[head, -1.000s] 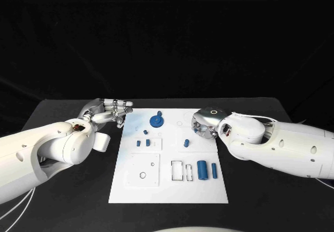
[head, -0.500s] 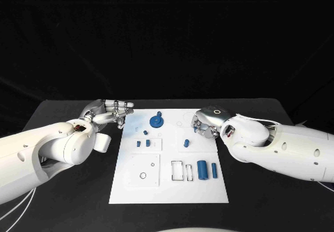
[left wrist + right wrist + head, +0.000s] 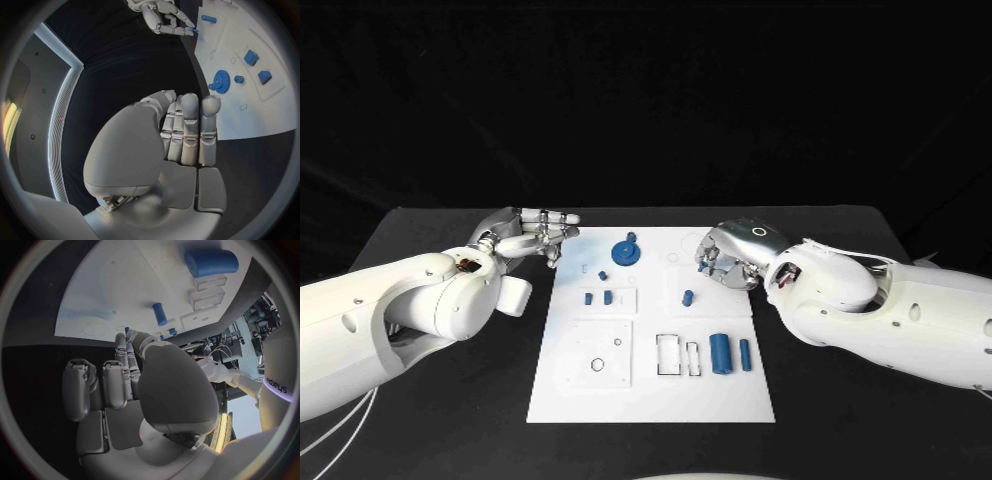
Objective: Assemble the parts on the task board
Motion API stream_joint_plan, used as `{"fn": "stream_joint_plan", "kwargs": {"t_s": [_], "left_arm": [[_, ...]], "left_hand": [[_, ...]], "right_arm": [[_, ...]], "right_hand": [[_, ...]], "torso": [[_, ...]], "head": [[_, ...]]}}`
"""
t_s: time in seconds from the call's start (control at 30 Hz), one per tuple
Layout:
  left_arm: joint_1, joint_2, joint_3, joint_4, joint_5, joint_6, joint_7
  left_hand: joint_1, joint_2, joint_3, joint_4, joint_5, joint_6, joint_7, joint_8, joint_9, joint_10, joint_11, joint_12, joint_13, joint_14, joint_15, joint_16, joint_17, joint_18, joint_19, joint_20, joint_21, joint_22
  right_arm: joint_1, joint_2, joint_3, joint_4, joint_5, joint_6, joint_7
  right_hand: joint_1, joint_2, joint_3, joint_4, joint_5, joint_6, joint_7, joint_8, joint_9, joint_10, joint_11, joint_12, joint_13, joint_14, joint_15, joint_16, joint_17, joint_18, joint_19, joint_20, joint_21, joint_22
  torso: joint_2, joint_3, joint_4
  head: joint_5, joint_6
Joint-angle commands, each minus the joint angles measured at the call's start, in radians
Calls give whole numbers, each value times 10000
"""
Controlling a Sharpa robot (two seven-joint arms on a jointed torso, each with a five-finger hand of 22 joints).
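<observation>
The white task board lies in the middle of the table. A blue gear stands near its far edge, also seen as the gear. Small blue pegs and one peg sit mid-board. Two blue cylinders lie at the right, the bigger cylinder close by. My right hand hovers over the board's far right edge and pinches a small blue part at its fingertips. My left hand hangs beside the board's far left corner, fingers loosely bent, holding nothing.
One raised white plate with holes and two rectangular slots sit on the board's near half. Black table surrounds the board on all sides. Both forearms flank the board.
My right hand and forearm have drifted slightly to the right at the board's far right edge. The left hand has stayed in place.
</observation>
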Motion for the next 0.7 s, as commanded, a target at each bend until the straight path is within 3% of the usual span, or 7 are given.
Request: {"fn": "stream_joint_plan", "kwargs": {"t_s": [0.03,0.2,0.4,0.6,0.7], "left_arm": [[10,51,5,-20,-22,198,8],[9,102,2,-57,-24,213,11],[9,215,-4,-88,-24,225,8],[9,410,-17,-140,58,253,-10],[10,481,-22,-160,72,273,-17]], "left_hand": [[3,76,-19,-72,-11,-19,49,-58,-13,-87,-4,63,15,-85,-11,-33,-17,111,-73,2,-46,-13],[3,76,-19,-72,-11,-19,49,-58,-13,-87,-4,63,15,-85,-11,-33,-17,111,-73,2,-46,-13],[3,76,-19,-72,-11,-19,49,-58,-13,-87,-4,63,15,-85,-11,-33,-17,111,-73,2,-46,-13],[0,79,-21,-77,-11,-29,55,-62,-18,-98,1,70,16,-99,-7,-50,-42,113,-80,5,-61,-24],[0,79,-21,-77,-11,-29,55,-62,-18,-98,1,70,16,-99,-7,-50,-42,113,-80,5,-61,-24]], "right_arm": [[7,-4,13,430,43,-321,-33],[5,200,18,832,36,-374,-14],[-51,809,8,985,36,-271,104],[-346,1488,-35,923,72,-97,307],[-531,1744,-60,790,115,-9,380]], "right_hand": [[-116,-17,-18,31,-46,79,23,-47,0,62,18,-47,-14,479,-66,6,3,-115,160,-59,66,1918],[-116,-22,-17,20,-30,91,16,-46,4,79,11,-50,-13,482,-71,14,13,-119,170,-61,85,1926],[-116,-24,-15,12,-9,98,12,-47,6,88,7,-55,-13,480,-74,10,4,-117,167,-63,79,1925],[-116,-19,-10,-22,83,95,16,-64,9,100,6,-83,-18,480,-81,10,-5,-126,187,-71,115,1942],[-131,-24,-18,-43,152,76,27,-87,8,90,15,-114,-24,477,-78,2,-23,-127,189,-74,115,1945]], "torso": [[2,1,9],[0,0,19],[-2,-23,28],[-14,-37,47],[-28,-63,48]], "head": [[98,-21],[250,-47],[625,-126],[888,-157],[1029,-207]]}}
